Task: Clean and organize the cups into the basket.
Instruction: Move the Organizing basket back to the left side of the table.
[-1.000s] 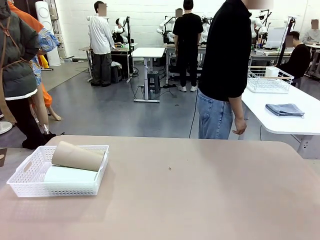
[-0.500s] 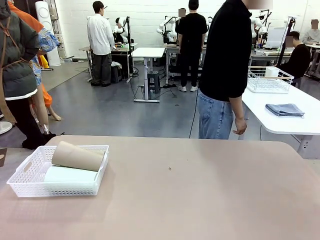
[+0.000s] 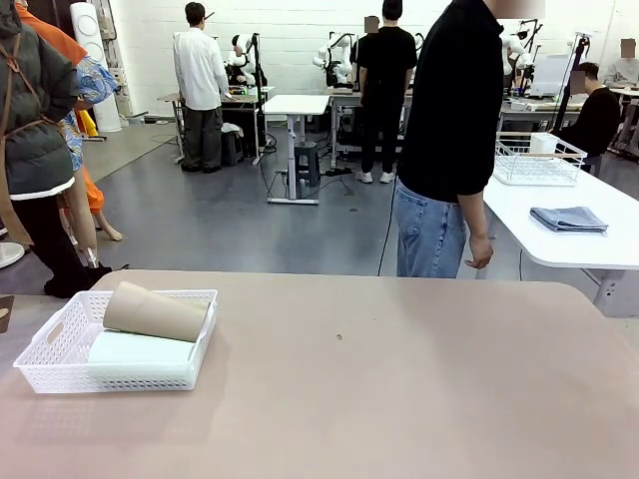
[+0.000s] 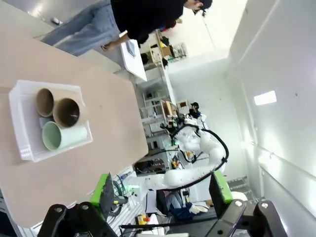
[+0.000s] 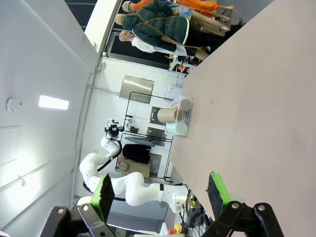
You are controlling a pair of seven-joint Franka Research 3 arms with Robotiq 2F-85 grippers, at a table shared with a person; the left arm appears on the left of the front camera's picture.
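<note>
The white lattice basket (image 3: 100, 377) stands at the table's left, near the far edge. In it a brown cup (image 3: 155, 311) lies on its side over a pale mint cup (image 3: 135, 347). In the left wrist view the basket (image 4: 22, 123) holds two brown cups (image 4: 68, 112) and the mint cup (image 4: 61, 136), their mouths facing the camera. My left gripper (image 4: 162, 192) hangs open and bare, high and well away from the basket. My right gripper (image 5: 160, 192) is open and bare too, with the basket (image 5: 184, 111) and a brown cup (image 5: 163, 115) far off across the table.
A person in a black shirt and jeans (image 3: 449, 140) stands at the table's far edge, right of centre, hands down. A second white table (image 3: 569, 235) behind carries a wire basket (image 3: 537, 160) and a folded cloth (image 3: 567, 219). The beige tabletop (image 3: 379, 389) is broad and flat.
</note>
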